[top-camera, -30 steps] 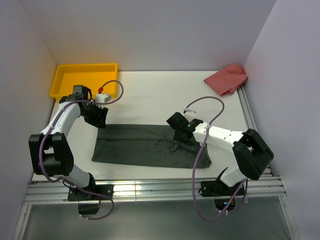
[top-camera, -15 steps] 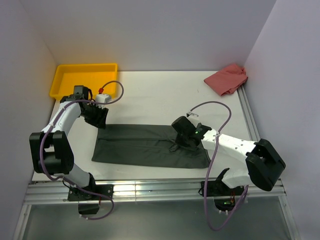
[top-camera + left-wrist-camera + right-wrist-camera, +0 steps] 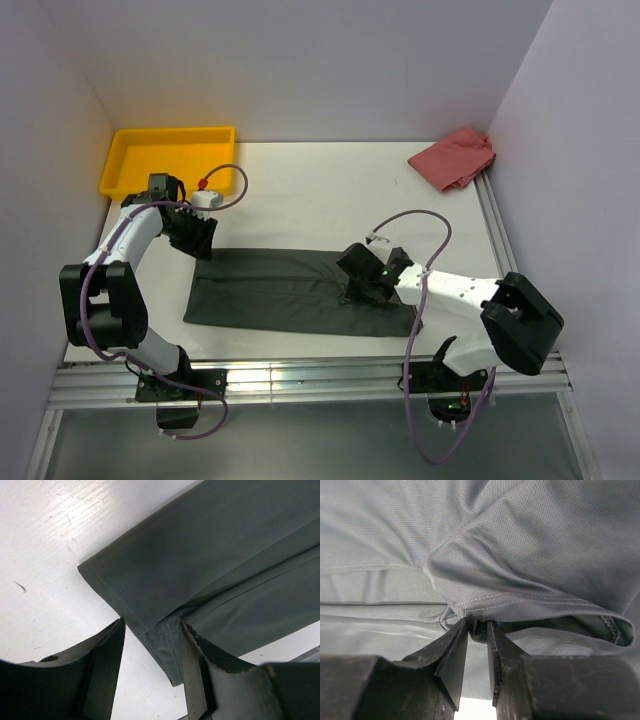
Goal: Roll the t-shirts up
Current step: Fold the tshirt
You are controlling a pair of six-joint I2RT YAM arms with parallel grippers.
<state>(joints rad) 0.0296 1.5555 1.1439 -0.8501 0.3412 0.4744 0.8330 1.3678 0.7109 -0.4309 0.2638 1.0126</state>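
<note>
The dark charcoal t-shirt (image 3: 280, 292) lies folded into a long flat strip across the near middle of the white table (image 3: 320, 200). My left gripper (image 3: 203, 243) is open at the strip's far left corner. In the left wrist view the stitched hem corner (image 3: 160, 635) lies between its spread fingers (image 3: 107, 660). My right gripper (image 3: 358, 290) is down on the strip's right part. In the right wrist view (image 3: 477, 630) its jaws stand nearly closed, slightly apart at a bunched fold of the shirt (image 3: 520, 560).
A yellow tray (image 3: 120, 160) stands at the back left, just behind the left arm. A crumpled red cloth (image 3: 455, 158) lies at the back right by the wall. Metal rails (image 3: 300, 378) run along the table's near edge.
My right gripper has shifted slightly left and nearer on the shirt, and its forearm has lowered. The left arm and the shirt's outline have barely moved.
</note>
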